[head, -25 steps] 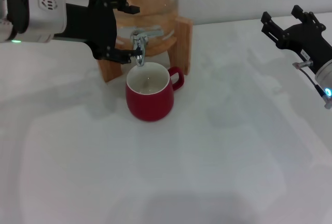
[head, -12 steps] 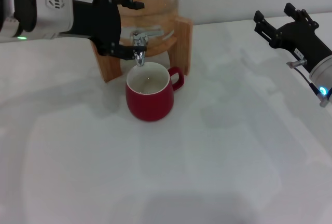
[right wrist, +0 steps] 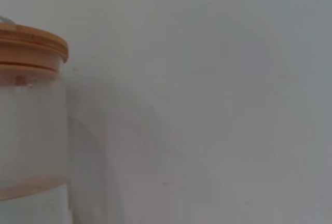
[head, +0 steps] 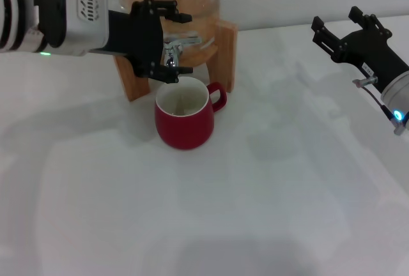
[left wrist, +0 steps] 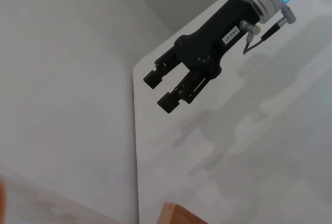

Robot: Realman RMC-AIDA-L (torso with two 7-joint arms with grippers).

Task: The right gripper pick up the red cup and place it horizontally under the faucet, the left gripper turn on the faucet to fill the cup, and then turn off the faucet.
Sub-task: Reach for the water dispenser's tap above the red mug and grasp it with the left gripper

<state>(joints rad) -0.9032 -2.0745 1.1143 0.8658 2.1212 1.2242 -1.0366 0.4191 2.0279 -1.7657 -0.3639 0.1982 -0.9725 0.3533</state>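
The red cup [head: 184, 121] stands upright on the white table, its white inside open under the spout of the chrome faucet [head: 171, 51]. My left gripper [head: 185, 43] has come in from the left and is open, one finger above the faucet's lever and one below, beside the spout. I cannot tell whether a finger touches the tap. My right gripper [head: 335, 19] hangs open and holds nothing at the far right, well away from the cup. The left wrist view shows that same right gripper [left wrist: 158, 92] with its fingers apart.
The faucet belongs to a glass dispenser on a wooden stand [head: 225, 49] behind the cup. The right wrist view shows the glass jar [right wrist: 28, 130] with its wooden lid [right wrist: 31, 53]. White table [head: 255, 212] stretches in front and to the right.
My left gripper has moved right, so its fingers now reach past the faucet above and below it. The right gripper has shifted slightly. The cup has not moved.
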